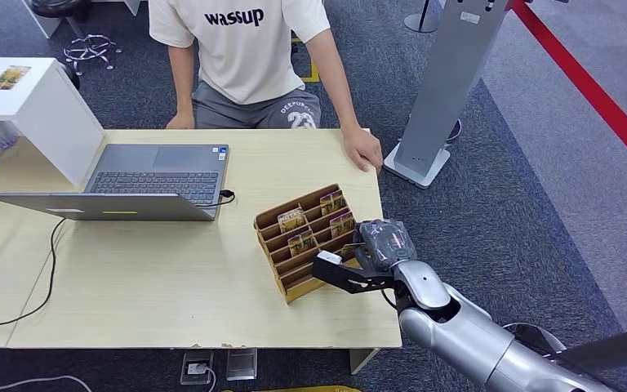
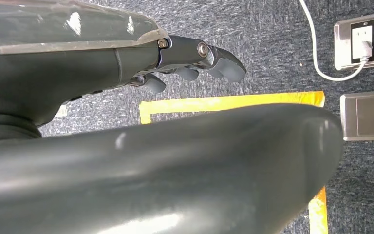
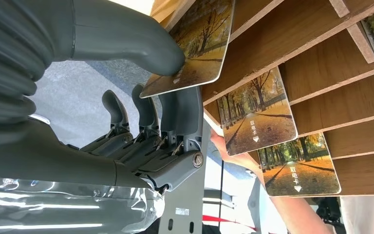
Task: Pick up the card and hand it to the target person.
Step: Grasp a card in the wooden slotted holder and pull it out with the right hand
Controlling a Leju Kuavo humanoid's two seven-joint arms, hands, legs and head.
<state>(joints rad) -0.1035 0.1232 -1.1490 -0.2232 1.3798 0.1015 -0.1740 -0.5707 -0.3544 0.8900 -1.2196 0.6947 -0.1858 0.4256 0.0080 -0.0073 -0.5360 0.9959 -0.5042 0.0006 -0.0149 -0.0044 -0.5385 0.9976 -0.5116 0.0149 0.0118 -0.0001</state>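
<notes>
1. Your right hand is pinching a card between thumb and fingers at the wooden card rack on the worktop.
2. Your left hand is hanging above the carpet, fingers open, holding nothing.
3. The person is sitting across from you, one hand resting on the worktop.

The right arm reaches forward from the lower right, its hand at the near right edge of the wooden card rack. In the right wrist view the thumb and a finger pinch a card at the rack. The left hand hangs low, fingers open, holding nothing.
</notes>
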